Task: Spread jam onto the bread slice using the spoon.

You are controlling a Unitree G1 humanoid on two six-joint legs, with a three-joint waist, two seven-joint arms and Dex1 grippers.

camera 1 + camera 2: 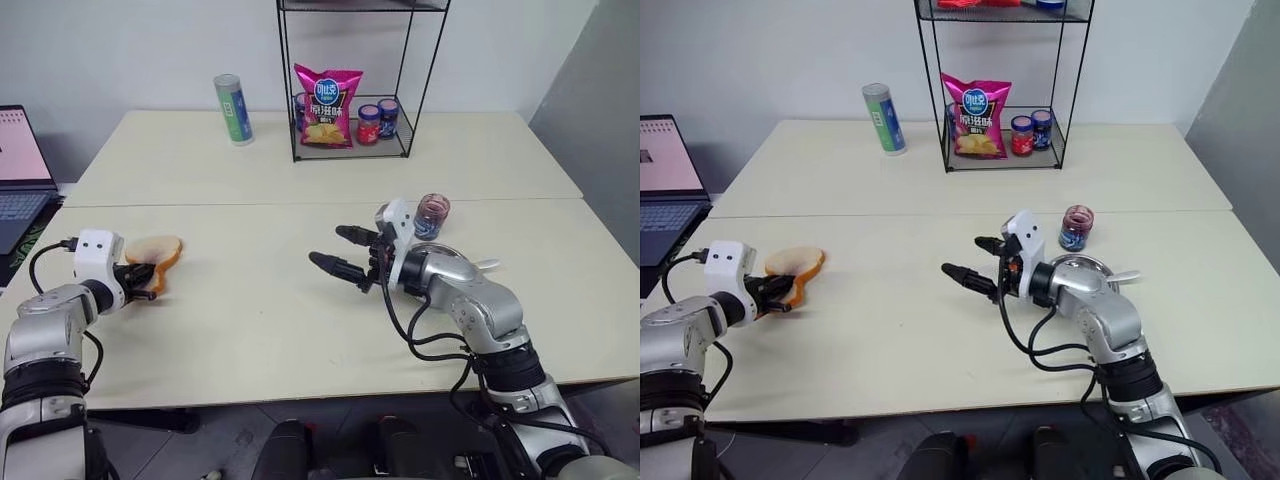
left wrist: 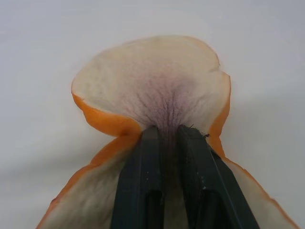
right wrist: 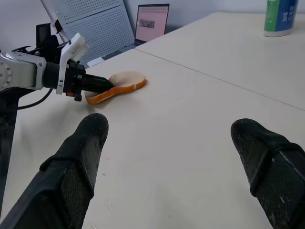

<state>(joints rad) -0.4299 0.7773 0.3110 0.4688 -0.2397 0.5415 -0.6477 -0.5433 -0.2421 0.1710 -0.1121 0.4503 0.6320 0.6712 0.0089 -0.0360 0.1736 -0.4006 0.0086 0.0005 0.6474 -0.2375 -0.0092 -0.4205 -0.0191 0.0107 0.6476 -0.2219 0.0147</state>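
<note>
Past the left edge of two pale tables point(image 1: 300, 310), a laptop point(image 1: 20, 170) sits.

Pale cream table point(image 1: 300, 190), two tops butted along a seam. Carries a wire rack point(image 1: 350, 120), a green-capped can point(image 1: 233, 109), a small jar point(image 1: 432, 216), a metal plate point(image 1: 1080, 266) and, near the left edge, a bread slice point(image 1: 155, 252).

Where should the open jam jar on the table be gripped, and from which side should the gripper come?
Probably around the jam jar's round side wall, fingers level, coming from its near side. It stands upright with no lid, so a grasp from above would enter the mouth. The right gripper is open and closest to it.
</note>
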